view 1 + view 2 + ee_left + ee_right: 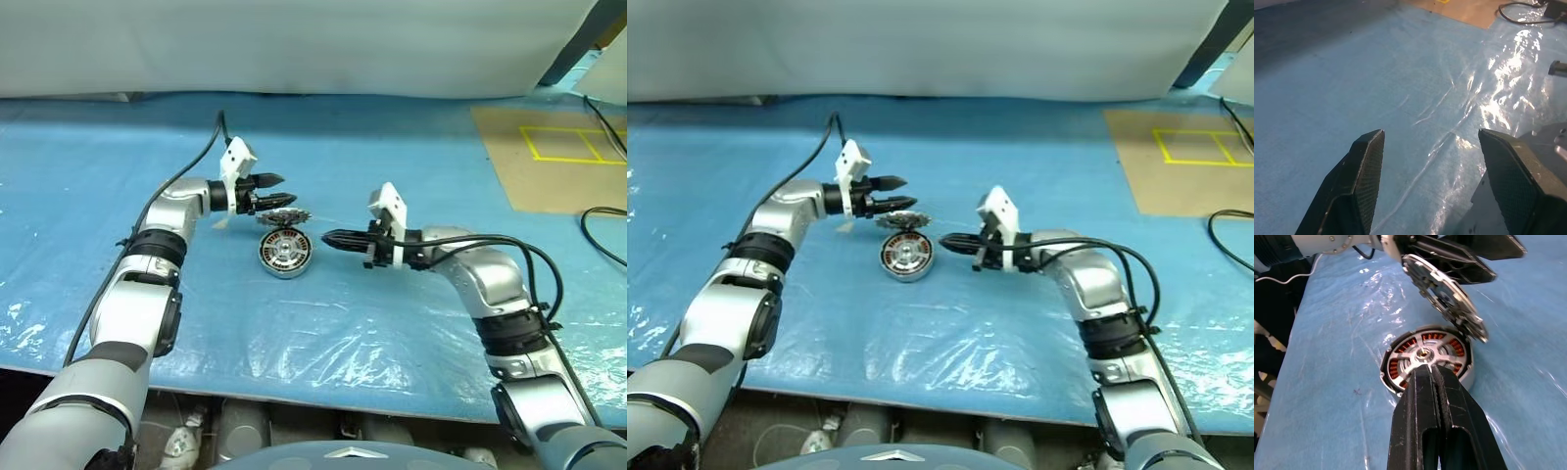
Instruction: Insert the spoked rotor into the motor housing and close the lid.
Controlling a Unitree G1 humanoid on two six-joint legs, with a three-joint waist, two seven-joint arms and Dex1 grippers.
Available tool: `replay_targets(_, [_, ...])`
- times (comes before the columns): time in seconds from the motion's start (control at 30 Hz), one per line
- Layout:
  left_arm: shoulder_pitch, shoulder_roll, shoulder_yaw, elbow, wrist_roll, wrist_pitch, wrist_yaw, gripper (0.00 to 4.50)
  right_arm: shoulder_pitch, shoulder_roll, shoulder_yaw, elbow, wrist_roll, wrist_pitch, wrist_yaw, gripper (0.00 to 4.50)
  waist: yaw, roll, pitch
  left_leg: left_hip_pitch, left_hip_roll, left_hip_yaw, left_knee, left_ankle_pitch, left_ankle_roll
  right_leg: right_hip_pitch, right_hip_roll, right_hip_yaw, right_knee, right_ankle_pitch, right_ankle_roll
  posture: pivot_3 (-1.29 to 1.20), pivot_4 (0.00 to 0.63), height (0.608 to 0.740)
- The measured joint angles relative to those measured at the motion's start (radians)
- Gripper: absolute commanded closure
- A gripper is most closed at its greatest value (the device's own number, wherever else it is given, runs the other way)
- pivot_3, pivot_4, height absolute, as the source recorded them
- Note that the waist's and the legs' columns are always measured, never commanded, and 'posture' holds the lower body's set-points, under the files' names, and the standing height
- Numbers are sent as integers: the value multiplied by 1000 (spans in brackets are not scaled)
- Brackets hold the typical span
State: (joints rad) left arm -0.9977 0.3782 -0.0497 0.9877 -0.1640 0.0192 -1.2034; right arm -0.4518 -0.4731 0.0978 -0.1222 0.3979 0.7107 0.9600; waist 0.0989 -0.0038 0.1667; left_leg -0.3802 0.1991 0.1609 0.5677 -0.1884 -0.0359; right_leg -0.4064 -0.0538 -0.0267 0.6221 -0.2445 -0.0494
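A robotics lab or test workshop, by the look of it: the work surface is a wide table (411,147) covered with a blue sheet under crinkled clear plastic film (323,352); a plain pale screen (294,44) closes off the back; a brown cardboard panel (549,162) marked with yellow tape squares (573,145) lies at the far right; loose black cables (602,230) trail across that edge; a bare motor part (285,252) sits mid-table.
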Motion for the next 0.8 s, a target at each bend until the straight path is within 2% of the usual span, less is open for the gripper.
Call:
replay_targets(0.17, [27, -6, -4, -21, 11, -14, -68, 1281, 71, -49, -69, -44, 17, 30, -47, 4500, 1, 0, 0, 1, 0, -2, 0, 0, 0, 1, -2, 0, 0, 0, 1, 0, 150, 740])
replay_targets(0.37, [112, -14, -57, -163, 13, 12, -179, 1281, 78, -53, -81, -62, 35, 40, -78, 4500, 0, 0, 0, 1, 1, -2, 0, 0, 0, 1, -1, 0, 0, 0, 0, 0, 150, 740])
replay_targets(0.53, [165, 6, -112, -194, 58, -38, -199, 1281, 77, -53, -74, -62, 33, 39, -95, 4500, 0, 0, 0, 1, 1, -2, 0, 0, 0, 1, -1, 0, 0, 0, 0, 0, 150, 740])
replay_targets(0.8, [190, 25, -133, -213, 82, -153, -186, 1281, 70, -53, -63, -62, 30, 35, -112, 4500, -1, 0, 0, 7, 1, -1, -1, 0, 0, 6, -1, 1, 0, -2, -3, 0, 150, 740])
